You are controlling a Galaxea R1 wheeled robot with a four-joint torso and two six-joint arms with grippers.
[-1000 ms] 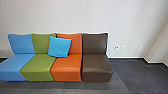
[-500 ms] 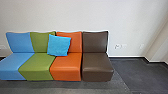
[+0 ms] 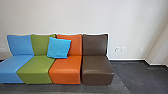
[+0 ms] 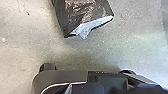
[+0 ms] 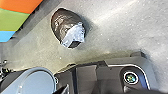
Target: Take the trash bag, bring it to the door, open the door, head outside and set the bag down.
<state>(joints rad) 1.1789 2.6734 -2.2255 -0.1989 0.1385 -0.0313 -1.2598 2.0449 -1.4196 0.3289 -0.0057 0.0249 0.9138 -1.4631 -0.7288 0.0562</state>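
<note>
Currently, trash bag [image 5: 65, 26] lies on floor [image 5: 112, 32] between robot base [image 5: 111, 77] and coloured seats [image 5: 13, 18]. Left pincer, right pincer: state indeterminable. Risks: forward drive may push bag; shallow grip on pale flap [image 5: 76, 33] may slip

Dark plate [image 4: 62, 77], curved white line [image 4: 75, 83]

Can see between the middle and the edge of the frame the dark trash bag [image 5: 57, 21], lying on the pale floor [image 5: 107, 32], with a whitish piece [image 5: 75, 32] at one end. At one corner of the frame, can see also the orange, green and blue seats [image 5: 13, 18], apart from the bag.
</note>
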